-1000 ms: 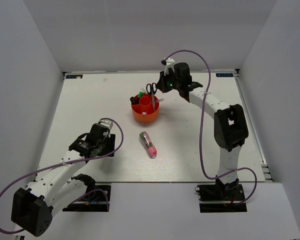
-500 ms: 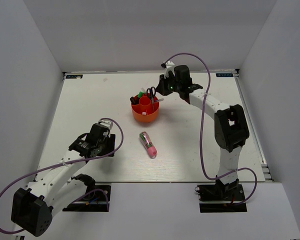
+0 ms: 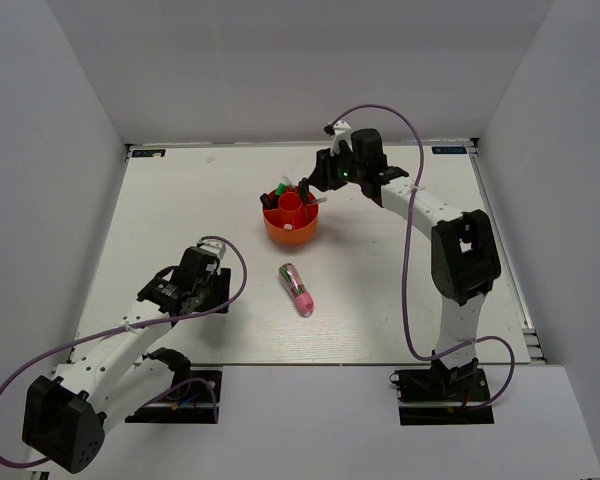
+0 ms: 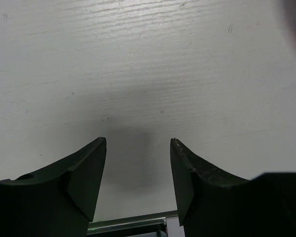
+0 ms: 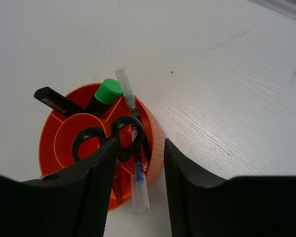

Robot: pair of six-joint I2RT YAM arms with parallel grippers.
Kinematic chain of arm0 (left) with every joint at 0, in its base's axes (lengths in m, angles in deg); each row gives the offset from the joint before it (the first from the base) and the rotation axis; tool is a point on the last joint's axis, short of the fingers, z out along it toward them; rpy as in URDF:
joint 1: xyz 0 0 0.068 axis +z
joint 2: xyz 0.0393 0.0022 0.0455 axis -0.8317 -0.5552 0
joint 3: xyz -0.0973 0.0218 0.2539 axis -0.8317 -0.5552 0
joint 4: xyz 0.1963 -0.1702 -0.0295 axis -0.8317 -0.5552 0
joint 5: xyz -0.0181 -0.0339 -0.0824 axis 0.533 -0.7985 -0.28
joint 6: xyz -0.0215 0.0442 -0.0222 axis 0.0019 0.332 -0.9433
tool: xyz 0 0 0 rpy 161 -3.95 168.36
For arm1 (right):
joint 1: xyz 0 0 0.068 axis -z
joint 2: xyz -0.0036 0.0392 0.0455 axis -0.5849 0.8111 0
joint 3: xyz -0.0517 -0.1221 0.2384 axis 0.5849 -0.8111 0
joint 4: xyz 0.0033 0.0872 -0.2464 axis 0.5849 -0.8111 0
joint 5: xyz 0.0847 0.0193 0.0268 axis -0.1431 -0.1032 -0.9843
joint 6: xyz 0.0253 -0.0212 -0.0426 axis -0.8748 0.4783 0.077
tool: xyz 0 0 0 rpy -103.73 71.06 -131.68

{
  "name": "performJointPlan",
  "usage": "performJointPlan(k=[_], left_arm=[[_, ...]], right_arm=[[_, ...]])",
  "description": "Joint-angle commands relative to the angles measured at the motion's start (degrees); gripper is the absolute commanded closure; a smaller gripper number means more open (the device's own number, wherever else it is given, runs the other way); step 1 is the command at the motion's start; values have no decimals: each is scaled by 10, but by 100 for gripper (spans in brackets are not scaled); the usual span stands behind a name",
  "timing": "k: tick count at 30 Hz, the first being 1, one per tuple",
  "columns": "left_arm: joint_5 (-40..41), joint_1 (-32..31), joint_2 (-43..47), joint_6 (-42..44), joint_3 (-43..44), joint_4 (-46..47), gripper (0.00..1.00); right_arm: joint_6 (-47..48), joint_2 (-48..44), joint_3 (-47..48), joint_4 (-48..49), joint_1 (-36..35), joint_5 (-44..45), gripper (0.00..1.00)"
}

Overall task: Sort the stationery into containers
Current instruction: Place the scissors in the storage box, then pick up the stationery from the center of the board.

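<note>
Scissors (image 5: 108, 140) have dropped from my right pincer (image 5: 138, 153), now parted and empty, into the orange organiser (image 5: 45, 148). Left pincer (image 4: 138, 153) hovers wide over the surface (image 4: 148, 59). Pink-and-green pen (image 3: 297, 288) lies loose; I judge it next.

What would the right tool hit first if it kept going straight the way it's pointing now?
Most likely the scissors, whose black handles stick up from the orange organiser in the gap ahead of the right tool. The thin clear pen lies close beside them; depth is unclear.
</note>
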Motion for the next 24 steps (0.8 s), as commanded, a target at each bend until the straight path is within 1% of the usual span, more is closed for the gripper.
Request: performJointPlan(k=[1,3,4,5,6,7,8,9,10,11,12,13,14,15,16,17,18,19,20,21,22,23,24], left_arm=[[-10,2,0,4,12,-2,35],[-16,2,-2,4,11,4,36],[-21,3,-5,5,12,4,42],[-35,1,-6,6,11,11,44],[-42,2,-8,6,10,14,48],[-48,2,-10,4,11,24,52],[-64,2,-12,-1,11,28,64],[-64,2,-16,-3,10,33,71],[-88,2,-19,-10,14,50,84],[-107,2,-31,-15,16,54,89],[-118,-4,-38,-35,30,66,93],[-134,-7,-61,-43,36,71,96],[-132,-13,-70,-51,52,73,97],[-125,-37,-82,-78,72,75,97],[-119,-46,-100,-87,82,75,95],[-96,-55,-124,-121,104,73,90],[-83,-83,-145,-134,115,70,81],[-69,-92,-156,-150,152,63,71],[-69,-101,-168,-195,163,59,44],[-25,-122,-195,-213,171,56,33],[-9,-129,-204,-232,192,54,24],[28,-142,-212,-287,196,58,17],[36,-149,-226,-304,198,66,17]], right_arm=[[16,-48,14,-6,9,-14,53],[29,-67,21,-39,12,-4,48],[39,-72,23,-59,14,-1,45],[38,-76,25,-74,19,2,43],[63,-94,27,-86,21,10,32],[66,-100,26,-97,27,14,18],[66,-107,23,-136,29,19,10],[60,-126,20,-153,33,26,12],[67,-132,18,-208,38,11,58],[80,-141,11,-222,42,-7,75],[84,-146,7,-249,47,-82,98],[85,-149,3,-287,62,-97,100],[88,-149,2,-304,68,-112,100],[89,-143,4,-348,78,-166,100],[99,-135,12,-374,85,-178,89],[117,-130,11,-438,95,-203,58],[136,-120,11,-463,100,-282,10],[152,-113,9,-484,109,-301,10],[208,-109,6,-553,119,-369,10],[235,-107,-15,-571,125,-392,10],[235,-125,-33,-567,128,-396,10],[228,-136,-54,-521,141,-396,10],[205,-179,-116,-500,146,-381,10]])
